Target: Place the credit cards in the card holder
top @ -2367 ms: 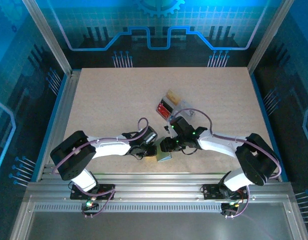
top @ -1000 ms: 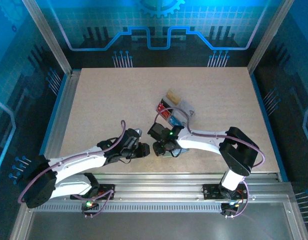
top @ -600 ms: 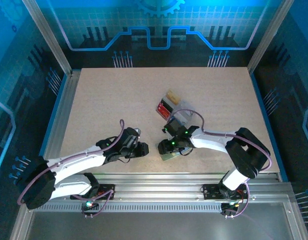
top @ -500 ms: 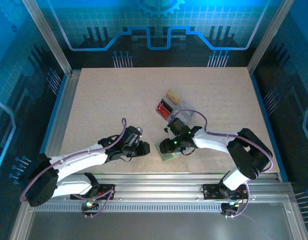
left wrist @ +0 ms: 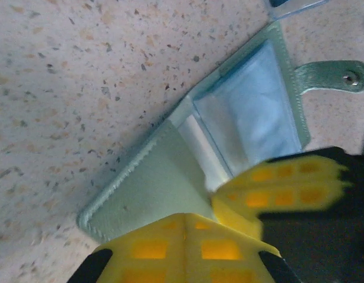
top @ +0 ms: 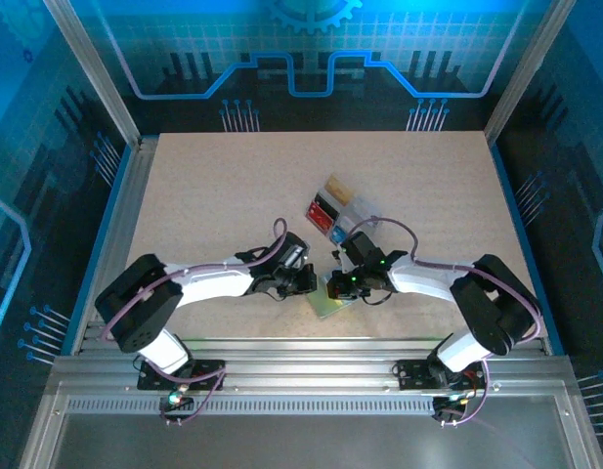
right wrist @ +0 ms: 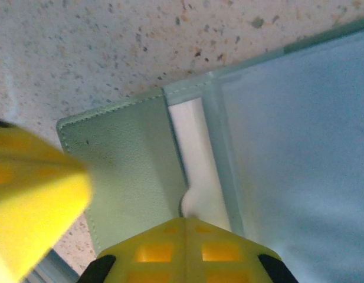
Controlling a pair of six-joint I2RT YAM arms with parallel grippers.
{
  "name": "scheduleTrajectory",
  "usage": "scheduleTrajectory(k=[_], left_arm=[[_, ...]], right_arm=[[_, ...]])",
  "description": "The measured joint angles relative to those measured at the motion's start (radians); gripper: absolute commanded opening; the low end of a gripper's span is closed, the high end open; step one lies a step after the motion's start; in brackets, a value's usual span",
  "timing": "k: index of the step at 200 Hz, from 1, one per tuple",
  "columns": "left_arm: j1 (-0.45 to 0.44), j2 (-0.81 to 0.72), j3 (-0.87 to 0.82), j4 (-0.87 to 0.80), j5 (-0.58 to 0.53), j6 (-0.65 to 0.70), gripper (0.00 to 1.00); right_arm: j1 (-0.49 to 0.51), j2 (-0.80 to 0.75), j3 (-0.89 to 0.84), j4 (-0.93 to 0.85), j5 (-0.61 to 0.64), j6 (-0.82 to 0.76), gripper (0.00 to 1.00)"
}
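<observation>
The sage-green card holder (top: 330, 304) lies open near the table's front edge, its snap tab (left wrist: 332, 76) pointing away. In the left wrist view its green flap (left wrist: 152, 188) meets a pale blue-white panel (left wrist: 252, 112), with a white strip (right wrist: 196, 156) showing between them. My left gripper (left wrist: 184, 219) is shut, its tips hovering above the flap. My right gripper (right wrist: 186, 221) is also shut, its tips at the white strip. Both grippers (top: 301, 281) (top: 338, 283) stand tip to tip over the holder. The credit cards (top: 325, 207), tan-gold, red and blue, stand in a clear tray.
The clear compartmented tray (top: 355, 210) sits just beyond the right gripper, at the table's middle. The metal rail (top: 301, 344) of the front edge runs close in front of the holder. Bare speckled tabletop (top: 213, 195) stretches to the left and far side.
Both grippers have shut over the last second. The left arm swung right and forward to the holder, and the right gripper moved slightly right, so the two now meet over it.
</observation>
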Motion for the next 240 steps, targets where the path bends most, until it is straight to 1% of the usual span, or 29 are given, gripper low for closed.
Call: scheduleTrajectory(k=[30,58,79,105,131,153,184,213,229,240], left_arm=[[-0.01,0.069,0.006,0.026,0.001,0.0,0.04],[-0.016,0.095,0.014,0.038,0.001,0.001,0.04],[-0.016,0.099,0.017,0.036,0.0,0.009,0.05],[-0.016,0.099,0.021,0.028,-0.003,0.028,0.06],[-0.015,0.099,0.031,0.008,-0.005,0.046,0.08],[-0.013,0.1,0.044,-0.019,-0.013,0.066,0.08],[0.011,0.103,0.063,-0.056,-0.013,0.095,0.08],[0.044,0.123,0.097,-0.09,-0.014,0.135,0.08],[0.059,0.136,0.116,-0.106,-0.015,0.153,0.09],[0.065,0.144,0.128,-0.114,-0.014,0.166,0.09]], right_arm=[[-0.01,-0.05,0.0,-0.005,0.003,0.004,0.0],[-0.01,-0.085,0.005,-0.047,0.021,-0.004,0.04],[-0.014,-0.103,0.026,-0.113,0.074,-0.024,0.05],[-0.042,-0.1,0.069,-0.201,0.177,-0.054,0.05],[-0.063,-0.084,0.074,-0.245,0.262,-0.064,0.05],[-0.076,-0.05,0.068,-0.248,0.294,-0.063,0.04],[-0.076,-0.042,0.034,-0.216,0.293,-0.038,0.03],[-0.061,-0.108,-0.034,-0.17,0.297,0.019,0.04],[-0.027,-0.156,-0.073,-0.171,0.309,0.063,0.05],[-0.003,-0.181,-0.088,-0.18,0.32,0.088,0.07]])
